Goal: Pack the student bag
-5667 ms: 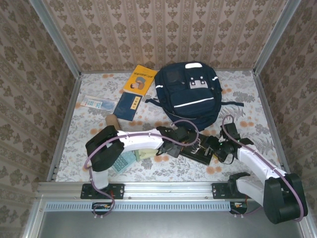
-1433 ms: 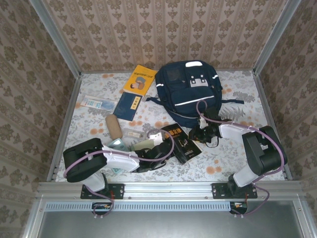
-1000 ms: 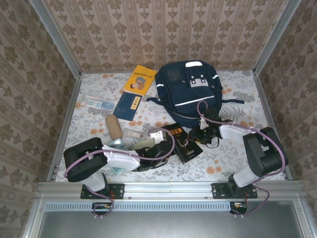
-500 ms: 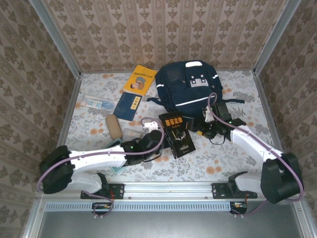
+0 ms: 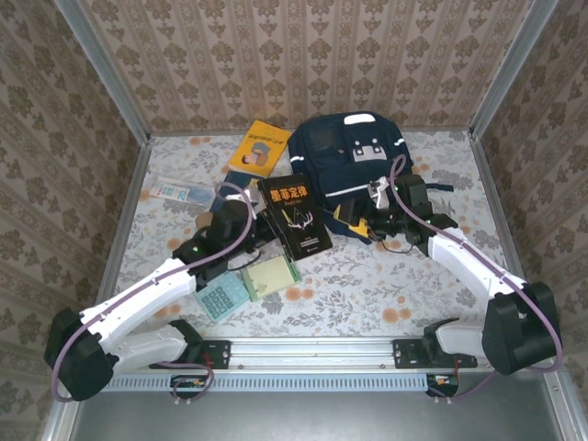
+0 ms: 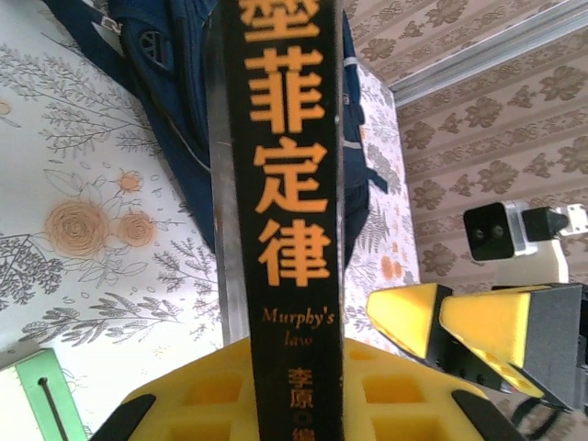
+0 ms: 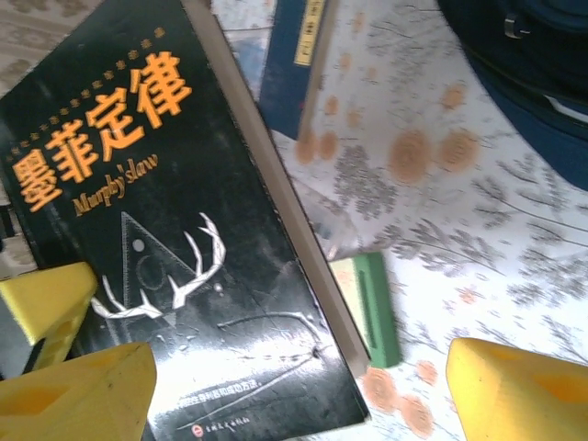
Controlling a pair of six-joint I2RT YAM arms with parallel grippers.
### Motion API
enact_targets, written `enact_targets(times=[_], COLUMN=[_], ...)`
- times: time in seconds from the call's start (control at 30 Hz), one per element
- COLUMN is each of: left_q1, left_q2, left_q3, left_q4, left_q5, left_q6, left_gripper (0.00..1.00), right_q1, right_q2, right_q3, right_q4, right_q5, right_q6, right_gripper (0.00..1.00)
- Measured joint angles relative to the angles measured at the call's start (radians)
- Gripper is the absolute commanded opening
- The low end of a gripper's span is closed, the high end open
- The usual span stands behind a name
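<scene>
- Student bag (image 5: 354,165), dark navy with thin white stripes, lying flat at the 12 o'clock end of the floral table (image 5: 441,285), front pocket facing up.
- At the bag's 8 o'clock, a black book (image 5: 294,216) titled "Murphy's law", orange-lettered cover upward, far end up against the bag's lower left edge; touching or not, impossible to tell.
- Left gripper (image 5: 271,241) at the book's 9 o'clock, clamped on the book; in the left wrist view, yellow fingers (image 6: 175,413) pressed to both covers with the spine between them.
- Right gripper (image 5: 360,225) at the bag's 6 o'clock, just beside the book's 3 o'clock edge, jaws spread wide and holding nothing.
- Orange-yellow book (image 5: 260,147) at the bag's 9 o'clock.
- Dark blue booklet (image 7: 294,55) at 7 o'clock of that, near the black book's far end.
- White-and-blue packet (image 5: 179,193) further out toward 9 o'clock, near the table's left edge.
- Pale yellow notepad with a green edge (image 5: 269,276) at the black book's 7 o'clock.
- Teal calculator (image 5: 220,296) just beside the notepad, at its 8 o'clock.
</scene>
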Motion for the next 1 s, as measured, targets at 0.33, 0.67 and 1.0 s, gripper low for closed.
enact_targets(times=[0.33, 0.67, 1.0], left_q1=[0.081, 0.111, 0.160], left_q2=[0.121, 0.191, 0.230], left_q3=[0.137, 0.190, 0.193], left_q4=[0.035, 0.090, 0.174], left_q5=[0.275, 0.374, 0.454], left_q6=[0.013, 0.013, 0.008], left_gripper=[0.00, 0.00, 0.00], right_q1=[0.004, 0.024, 0.018], right_q2=[0.157, 0.286, 0.307], right_q3=[0.083, 0.093, 0.093], right_q4=[0.215, 0.432, 0.661], right_q5=[-0.112, -0.180, -0.254], right_q6=[0.111, 0.264, 0.412], right_gripper=[0.96, 0.99, 0.85])
